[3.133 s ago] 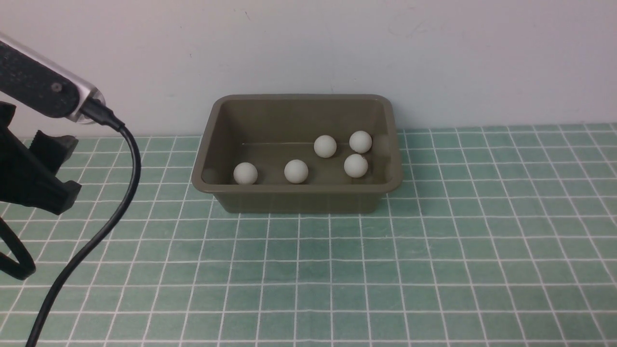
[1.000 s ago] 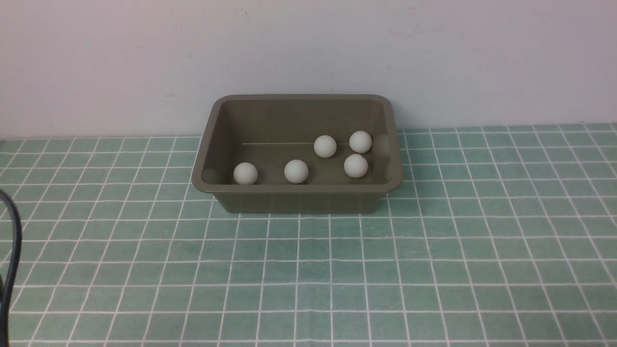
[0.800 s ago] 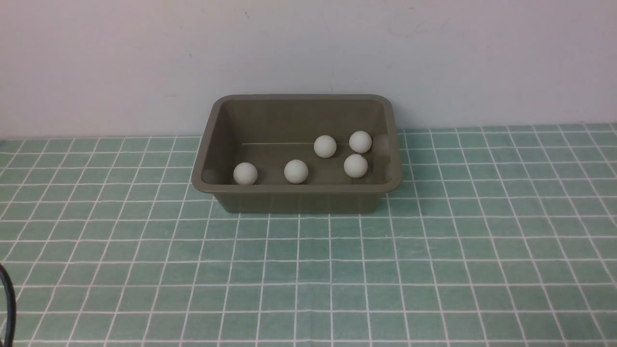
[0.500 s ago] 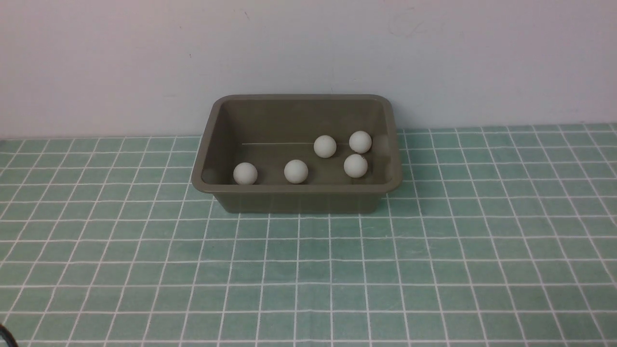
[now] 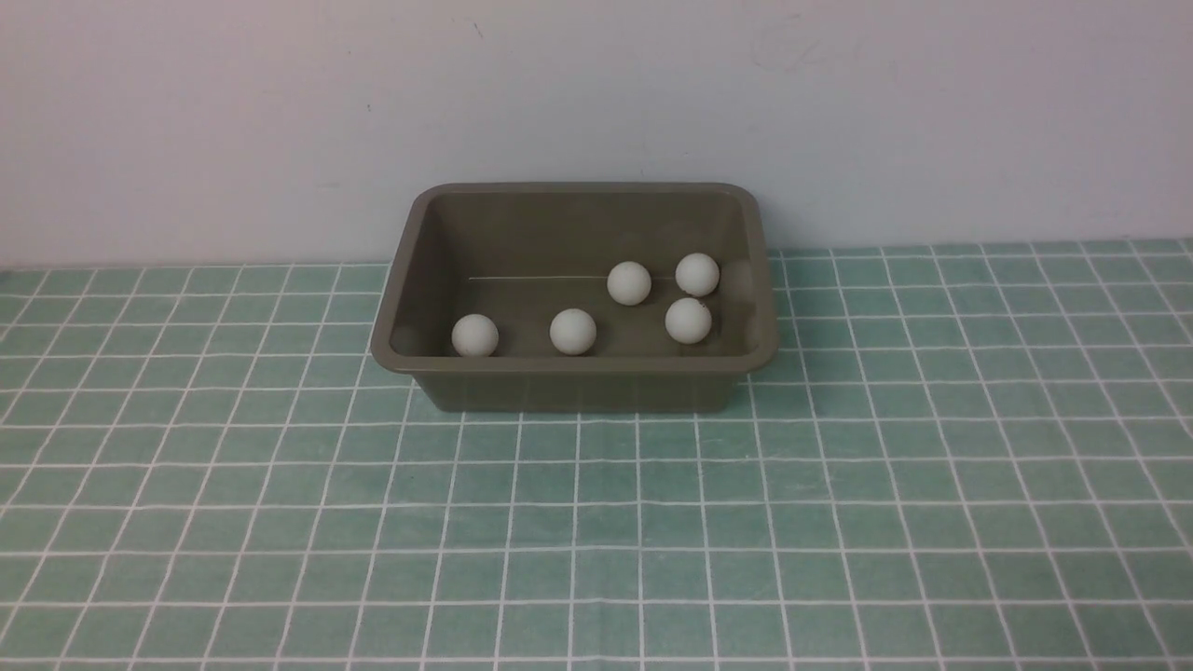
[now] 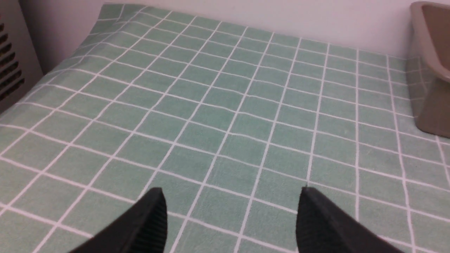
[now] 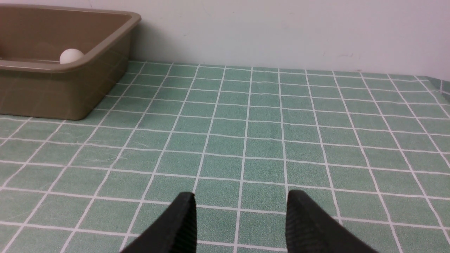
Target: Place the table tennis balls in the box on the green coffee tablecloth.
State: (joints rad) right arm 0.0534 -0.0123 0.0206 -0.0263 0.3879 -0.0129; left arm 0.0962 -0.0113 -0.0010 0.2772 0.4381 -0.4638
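Note:
The olive-brown box [image 5: 578,365] stands at the back of the green coffee tablecloth [image 5: 596,522], against the wall. Several white table tennis balls lie inside it, one at the near left [image 5: 475,335], one mid-front [image 5: 572,332] and three grouped at the right [image 5: 689,321]. Neither arm shows in the front view. In the left wrist view my left gripper [image 6: 232,191] is open over bare cloth, with the box [image 6: 430,105] well off to one side. My right gripper [image 7: 240,195] is also open with nothing between its fingers; the box [image 7: 63,88] and one ball [image 7: 71,56] lie far from it.
A pale wall [image 5: 596,93] rises directly behind the box. A grey vented panel [image 6: 10,70] stands at the cloth's edge in the left wrist view. The cloth's far corner [image 7: 439,84] shows in the right wrist view.
My left arm and its black cable have drawn back out of the front view at the lower left. The balls and the box have not moved.

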